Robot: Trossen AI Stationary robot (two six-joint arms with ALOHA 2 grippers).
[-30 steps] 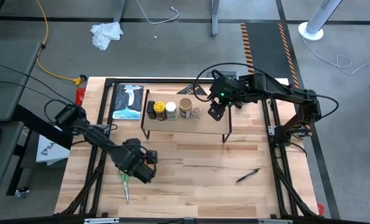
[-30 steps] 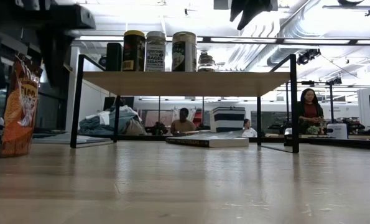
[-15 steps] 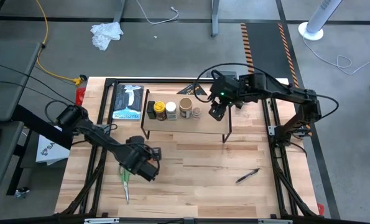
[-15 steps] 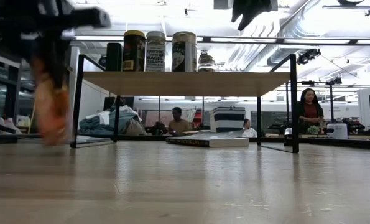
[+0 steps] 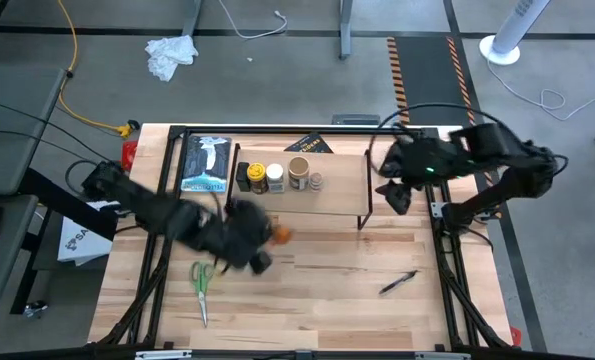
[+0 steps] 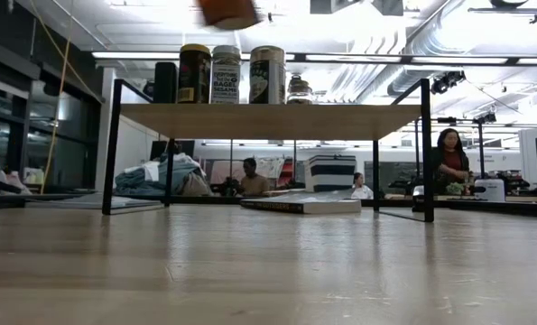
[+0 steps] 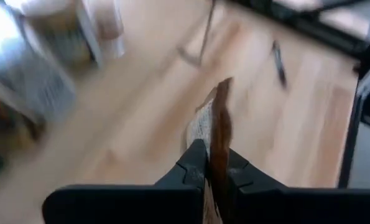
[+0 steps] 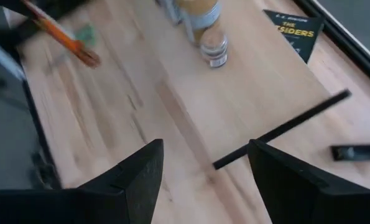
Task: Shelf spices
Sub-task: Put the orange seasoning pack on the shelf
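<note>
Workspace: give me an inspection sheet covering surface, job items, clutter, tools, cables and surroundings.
Surface: wooden table inside a black frame.
Job's things: shelf holds five jars in a row; orange-brown packet is off the table, pinched in the left tool.
Clutter: green-handled scissors, black marker, two books on the table, one behind the shelf, one left of it.
Grippers: left tool shut on the packet, in front of the shelf; right tool open, empty, at the shelf's right end.
Cables: yellow cable and white cable on the floor.
Surroundings: crumpled white cloth on the floor; people seated in the room behind.
</note>
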